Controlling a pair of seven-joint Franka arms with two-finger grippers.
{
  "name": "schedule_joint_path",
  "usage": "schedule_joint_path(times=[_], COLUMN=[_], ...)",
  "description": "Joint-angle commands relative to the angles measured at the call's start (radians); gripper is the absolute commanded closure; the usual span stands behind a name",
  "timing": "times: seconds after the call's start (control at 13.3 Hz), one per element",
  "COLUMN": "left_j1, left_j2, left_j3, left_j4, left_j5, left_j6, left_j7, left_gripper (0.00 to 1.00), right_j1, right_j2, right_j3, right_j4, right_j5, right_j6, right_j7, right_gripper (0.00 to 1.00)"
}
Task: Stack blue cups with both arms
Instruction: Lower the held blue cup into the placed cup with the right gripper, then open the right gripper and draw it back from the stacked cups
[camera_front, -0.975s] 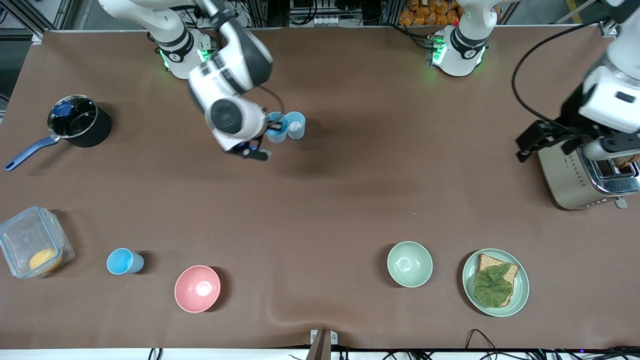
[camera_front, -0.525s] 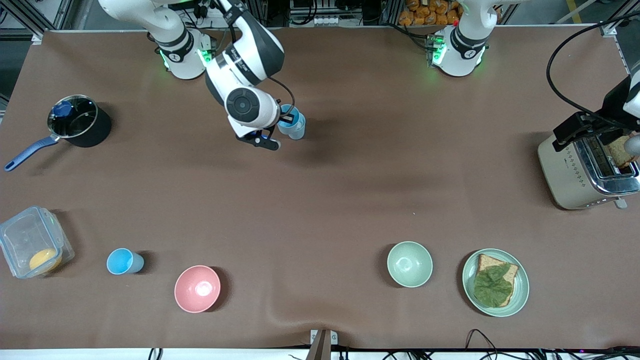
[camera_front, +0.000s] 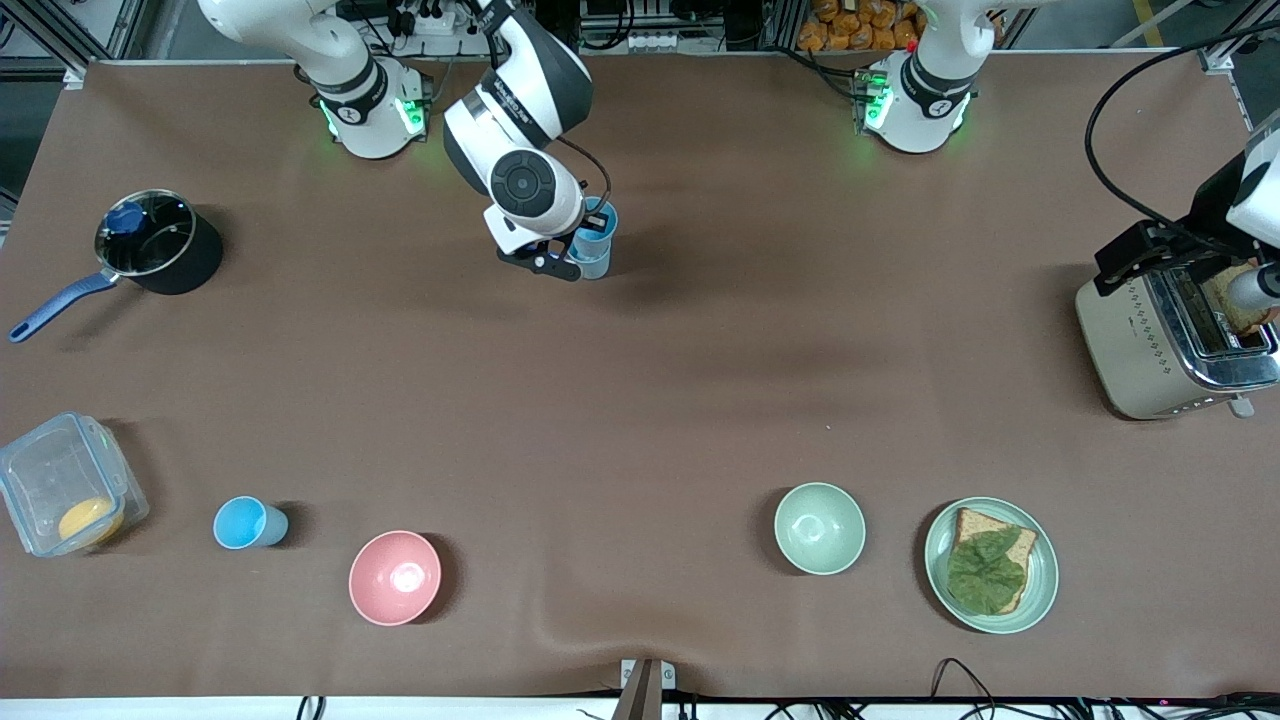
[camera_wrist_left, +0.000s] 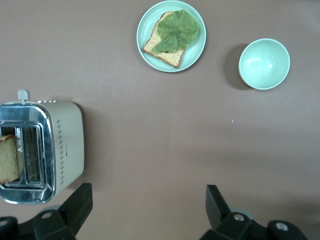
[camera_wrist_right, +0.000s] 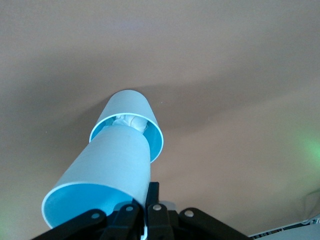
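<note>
My right gripper (camera_front: 590, 238) is shut on the rim of a blue cup (camera_front: 600, 218) and holds it tilted, its base dipping into a second blue cup (camera_front: 594, 264) that stands on the table near the right arm's base. In the right wrist view the held cup (camera_wrist_right: 100, 185) enters the standing cup (camera_wrist_right: 131, 112), which has something white inside; the gripper (camera_wrist_right: 147, 200) pinches the rim. A third blue cup (camera_front: 245, 523) stands near the front camera toward the right arm's end. My left gripper (camera_front: 1135, 258) hangs open and empty (camera_wrist_left: 147, 205) beside the toaster.
A toaster (camera_front: 1150, 350) with a bread slice stands at the left arm's end, also in the left wrist view (camera_wrist_left: 65, 145). A pale green bowl (camera_front: 819, 528), a plate (camera_front: 1048, 575) with bread and lettuce, a pink bowl (camera_front: 395, 577), a clear container (camera_front: 65, 485) and a saucepan (camera_front: 160, 240) stand around the table.
My right gripper has carried its cup toward the left arm's end and over the standing cup, so it now dips into it. The left gripper has shifted over the toaster's end.
</note>
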Motion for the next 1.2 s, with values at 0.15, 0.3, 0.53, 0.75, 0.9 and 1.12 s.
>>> schedule_joint_path(times=[0.15, 0.3, 0.53, 0.75, 0.9, 1.12], left_j1=[0.005, 0.005, 0.006, 0.005, 0.003, 0.005], left_j2=[-0.041, -0.040, -0.037, -0.038, -0.038, -0.043], left_j3=[0.013, 0.013, 0.013, 0.011, 0.008, 0.011], left_j4=[-0.005, -0.007, -0.002, -0.002, -0.002, -0.002], left_j5=[-0.027, -0.029, -0.030, -0.030, -0.030, -0.026], left_j6=[-0.058, -0.058, -0.058, -0.058, -0.058, -0.058], left_j7=[0.018, 0.015, 0.018, 0.015, 0.010, 0.022], left_gripper=[0.00, 0.00, 0.00, 0.00, 0.00, 0.00], right_j1=[-0.006, -0.012, -0.088, -0.211, -0.329, -0.476], right_j2=[-0.035, -0.043, -0.055, -0.094, -0.123, -0.161], right_j3=[-0.012, -0.018, -0.020, -0.020, -0.020, -0.020], right_j4=[-0.035, -0.015, 0.036, 0.044, 0.040, 0.042], right_j5=[0.016, -0.001, -0.067, -0.140, -0.188, -0.298], right_j6=[-0.016, -0.087, -0.167, -0.210, -0.231, -0.225], right_j7=[0.016, 0.009, -0.001, -0.117, -0.311, -0.485], right_gripper=[0.50, 0.00, 0.00, 0.00, 0.00, 0.00])
